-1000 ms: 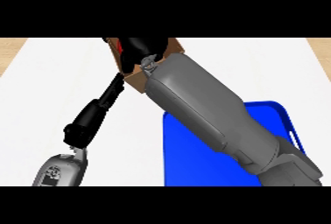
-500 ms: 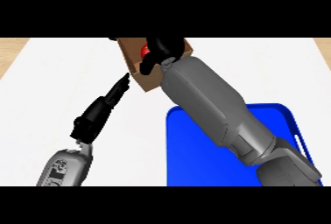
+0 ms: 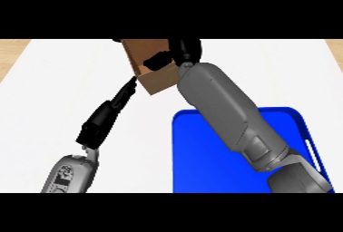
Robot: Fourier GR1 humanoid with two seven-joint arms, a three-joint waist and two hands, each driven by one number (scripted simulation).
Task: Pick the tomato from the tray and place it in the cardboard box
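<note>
Two hands are in view. The right hand (image 3: 175,53) sits over the open top of the cardboard box (image 3: 153,63), its grey forearm crossing above the blue tray (image 3: 295,131). Fingers dip into the box; whether they are curled or spread cannot be told. The tomato does not show in the tray or anywhere else; it cannot be located. The left hand (image 3: 110,111) is held above the white counter (image 3: 47,90), fingers straight, tips touching the box's near-left wall.
</note>
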